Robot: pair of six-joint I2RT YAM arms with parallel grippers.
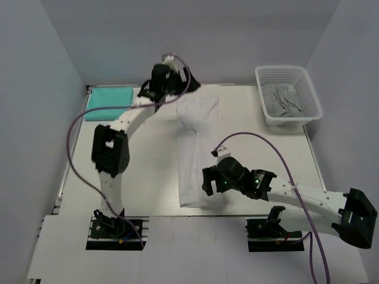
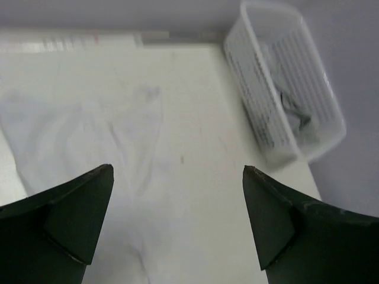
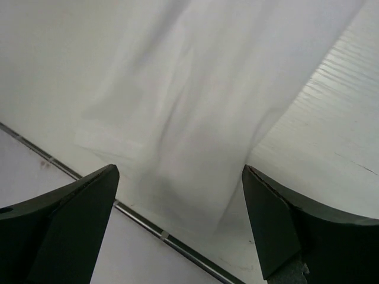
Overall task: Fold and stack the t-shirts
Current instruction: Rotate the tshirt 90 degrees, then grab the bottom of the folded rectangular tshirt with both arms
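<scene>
A white t-shirt [image 1: 194,151] lies folded into a long strip down the middle of the table. A teal t-shirt [image 1: 108,103] sits folded at the far left corner. My left gripper [image 1: 185,89] hovers open over the strip's far end; in the left wrist view the gripper [image 2: 177,171] has wrinkled white cloth [image 2: 89,142] beneath it and nothing between the fingers. Beside the strip's near right edge my right gripper [image 1: 205,180] stands open. The right wrist view has this gripper [image 3: 180,171] empty above the shirt's near hem [image 3: 195,106].
A white mesh basket [image 1: 283,70] with grey cloth [image 1: 284,100] in it stands at the far right; its wall [image 2: 260,106] also appears in the left wrist view. A dark seam [image 3: 148,225] runs along the table's near edge just below the hem.
</scene>
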